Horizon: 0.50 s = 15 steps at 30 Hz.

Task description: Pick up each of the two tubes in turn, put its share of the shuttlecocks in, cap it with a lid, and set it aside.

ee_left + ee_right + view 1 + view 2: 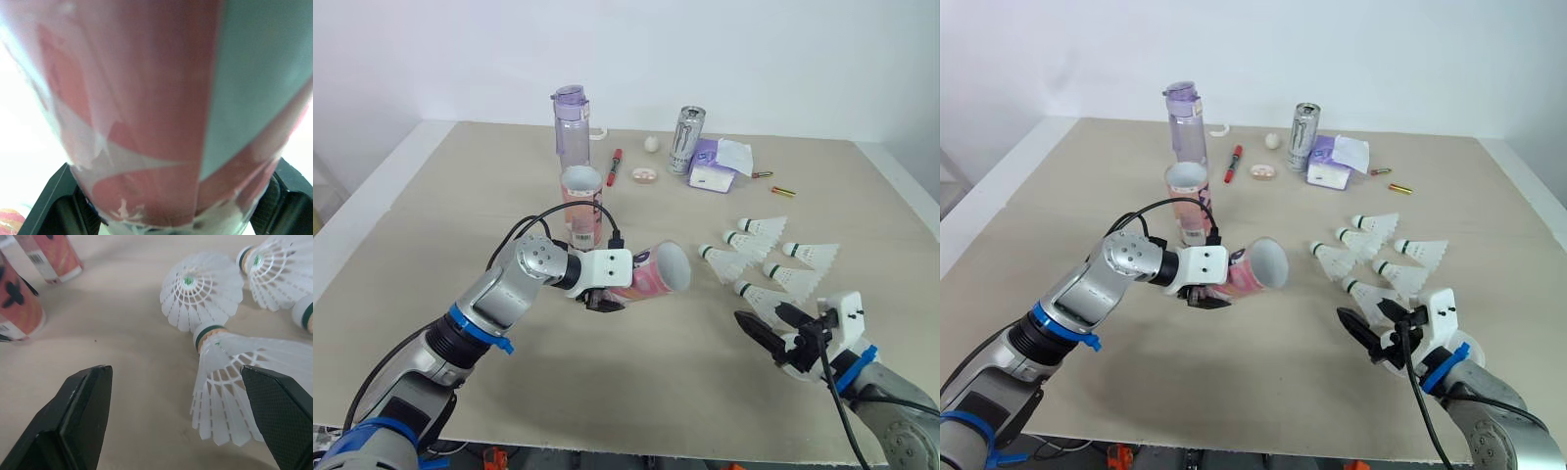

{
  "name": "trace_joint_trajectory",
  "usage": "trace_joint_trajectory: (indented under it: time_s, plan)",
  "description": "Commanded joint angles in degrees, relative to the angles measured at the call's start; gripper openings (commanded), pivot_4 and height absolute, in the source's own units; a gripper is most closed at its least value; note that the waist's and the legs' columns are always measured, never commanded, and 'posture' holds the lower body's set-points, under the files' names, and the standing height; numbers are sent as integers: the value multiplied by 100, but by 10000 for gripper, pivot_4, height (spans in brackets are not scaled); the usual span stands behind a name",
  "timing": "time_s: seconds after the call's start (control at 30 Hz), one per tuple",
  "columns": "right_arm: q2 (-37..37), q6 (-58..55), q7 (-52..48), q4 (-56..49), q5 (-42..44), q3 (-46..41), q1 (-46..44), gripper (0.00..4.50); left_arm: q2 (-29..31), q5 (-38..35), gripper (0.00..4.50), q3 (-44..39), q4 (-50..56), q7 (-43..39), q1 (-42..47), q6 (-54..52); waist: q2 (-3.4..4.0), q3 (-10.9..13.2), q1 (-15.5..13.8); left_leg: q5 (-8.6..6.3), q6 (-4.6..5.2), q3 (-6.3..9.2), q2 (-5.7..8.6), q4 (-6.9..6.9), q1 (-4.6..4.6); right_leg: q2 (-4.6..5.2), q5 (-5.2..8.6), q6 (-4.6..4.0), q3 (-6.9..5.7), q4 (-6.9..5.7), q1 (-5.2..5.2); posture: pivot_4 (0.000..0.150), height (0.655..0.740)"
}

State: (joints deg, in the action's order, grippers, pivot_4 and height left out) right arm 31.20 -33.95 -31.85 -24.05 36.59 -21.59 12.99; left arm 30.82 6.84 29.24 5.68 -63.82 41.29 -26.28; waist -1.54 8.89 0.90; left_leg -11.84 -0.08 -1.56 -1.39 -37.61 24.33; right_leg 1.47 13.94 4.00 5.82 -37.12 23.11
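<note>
Left gripper [602,299] fingers pinching pink tube [656,271], mouth toward 3 o'clock | right gripper [757,311] fingers spread, nearest shuttlecock [230,377] at 12 o'clock | second tube [581,201] upright

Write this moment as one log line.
left pincer: shut on tube, sideways | right pincer: open by shuttlecocks | second tube: upright

Bright, even light; faint soft shadows beside the shuttlecocks [800,282]; white glare around the tube [146,98].
</note>
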Motion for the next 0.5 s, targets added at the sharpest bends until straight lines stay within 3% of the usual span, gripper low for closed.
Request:
trace_joint_trajectory:
  time_s: [0.03,0.17,0.2,0.3,0.33,0.37,0.4,0.47,0.5]
  plan:
    - [-41,-168,447,-261,-159,87,-111,45000,-36,48,34305,53,105,41,-86,-22,0,0,0,0,0,0,0,0,0,0,0,0,0,0,0,1500,7400]
    - [-90,-249,766,-316,-295,118,-213,45000,-46,60,34305,61,82,58,-99,-1,1,0,0,0,0,1,0,0,1,0,0,0,-1,0,0,1500,7400]
    - [-104,-274,843,-332,-322,115,-229,39704,-55,61,33262,64,69,63,-98,5,1,0,0,0,0,0,0,0,1,0,0,0,0,0,0,1500,7400]
    - [-147,-290,1004,-341,-402,102,-275,32381,-71,68,33262,69,23,71,-85,34,1,-1,0,0,0,0,0,0,1,0,0,0,0,0,0,1500,7400]
    - [-153,-304,1022,-345,-403,101,-283,26961,-74,69,33262,69,9,75,-85,44,1,-1,0,0,0,1,0,0,1,0,0,0,-1,0,0,1500,7400]
    - [-157,-320,1033,-351,-403,105,-293,26961,-77,71,33262,67,-6,78,-85,54,1,-1,0,0,0,1,0,0,1,0,0,0,-1,0,0,1500,7400]
    - [-160,-334,1046,-357,-400,112,-303,21820,-79,73,33262,66,-22,82,-84,66,1,-1,0,0,0,1,0,0,1,0,0,0,-1,0,0,1500,7400]
    - [-171,-341,1063,-379,-397,126,-309,16434,-82,81,33262,67,-36,88,-87,81,1,-1,0,0,0,1,0,0,1,0,0,0,0,0,0,1500,7400]
    - [-176,-311,1073,-383,-417,130,-310,9245,-83,84,33262,67,-35,90,-92,82,1,-1,1,0,0,0,1,0,1,1,0,0,0,0,0,1500,7400]
